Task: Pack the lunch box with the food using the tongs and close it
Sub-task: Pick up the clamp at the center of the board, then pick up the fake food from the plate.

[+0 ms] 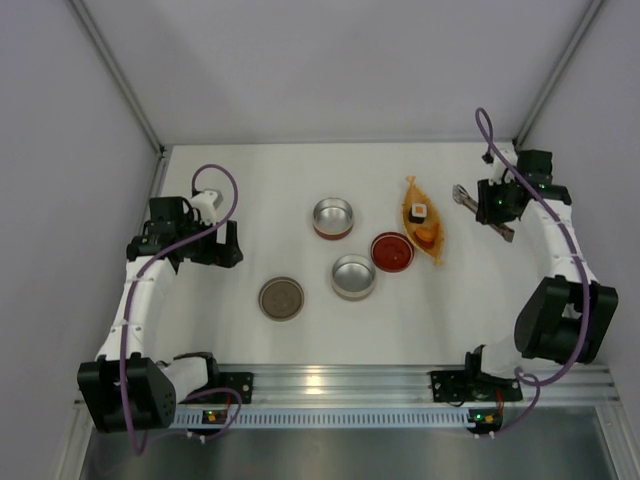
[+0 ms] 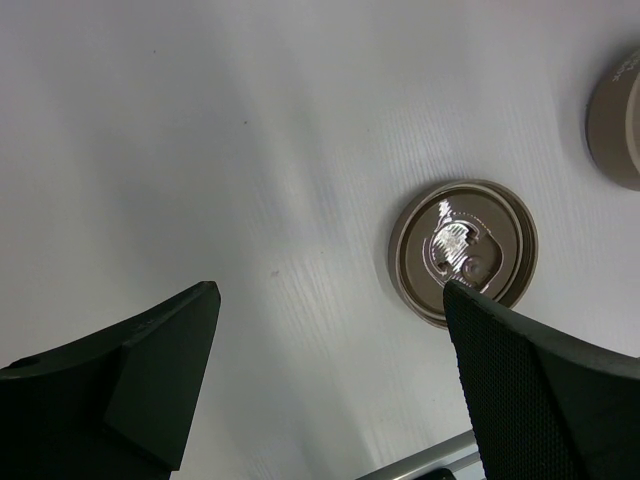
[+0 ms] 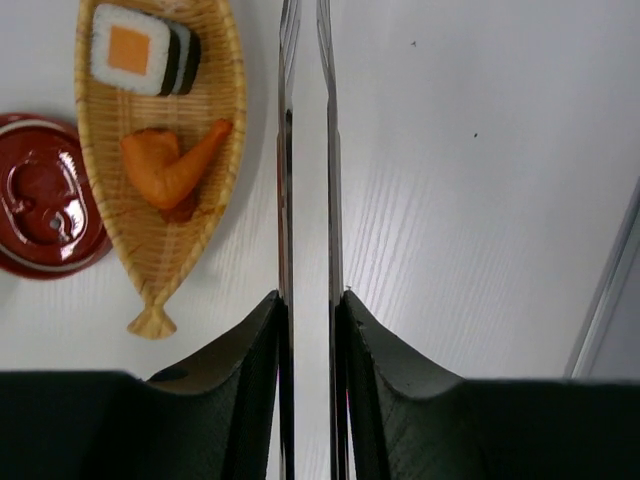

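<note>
The silver tongs [image 3: 286, 150] are held above the table at the right, their two arms running straight out between my right gripper's fingers. My right gripper [image 3: 311, 295] is shut on the tongs, one pad against each arm; from above, this gripper [image 1: 492, 212] covers the middle of the tongs [image 1: 463, 194]. The food sits just left of it in an orange boat-shaped tray [image 3: 160, 260]: a white sushi roll [image 3: 140, 50] and an orange shrimp piece [image 3: 170, 165]. The lunch box parts are two round silver tins [image 1: 333, 217] [image 1: 354, 276]. My left gripper [image 2: 330, 290] hangs open and empty.
A red lid [image 1: 392, 251] lies beside the boat tray [image 1: 424, 222], and a brown lid [image 2: 463, 250] lies on the table near the left gripper [image 1: 228, 245]. Grey walls enclose the table at the back and on both sides. The aluminium rail [image 1: 330, 385] runs along the near edge.
</note>
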You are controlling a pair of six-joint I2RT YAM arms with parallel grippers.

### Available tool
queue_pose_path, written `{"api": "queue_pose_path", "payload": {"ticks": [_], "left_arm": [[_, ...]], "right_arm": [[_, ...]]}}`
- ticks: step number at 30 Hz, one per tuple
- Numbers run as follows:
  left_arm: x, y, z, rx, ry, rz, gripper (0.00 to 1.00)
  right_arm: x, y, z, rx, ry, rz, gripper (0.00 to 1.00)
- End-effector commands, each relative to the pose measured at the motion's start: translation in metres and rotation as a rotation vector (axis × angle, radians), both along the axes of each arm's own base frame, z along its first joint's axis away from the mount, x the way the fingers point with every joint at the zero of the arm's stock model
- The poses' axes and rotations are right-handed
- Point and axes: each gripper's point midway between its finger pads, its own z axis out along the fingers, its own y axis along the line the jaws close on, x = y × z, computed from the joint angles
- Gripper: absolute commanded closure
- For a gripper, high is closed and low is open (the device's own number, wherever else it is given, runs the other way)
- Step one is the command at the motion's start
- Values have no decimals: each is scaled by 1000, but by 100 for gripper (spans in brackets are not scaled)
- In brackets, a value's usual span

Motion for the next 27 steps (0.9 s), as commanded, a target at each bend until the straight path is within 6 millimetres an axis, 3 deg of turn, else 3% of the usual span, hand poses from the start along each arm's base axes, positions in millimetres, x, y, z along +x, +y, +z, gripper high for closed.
{"api": "queue_pose_path", "payload": {"ticks": [1,6,10,17,27], "left_arm": [[2,-6,17,-20,-70,-40,2],[-3,-20,31,-65,-133,-121,2],[-5,-26,37,-83,-157,-161,2],[-10,-27,40,-71,-155,-187,2],[-12,-26,36,-72,-132,-178,2]], "right_arm": [[-20,12,37,23,-32,112,72],[-35,27,61,56,-70,185,72],[-38,31,68,67,-85,201,73],[-55,53,73,140,-55,320,71],[-51,50,64,143,-29,266,64]]}}
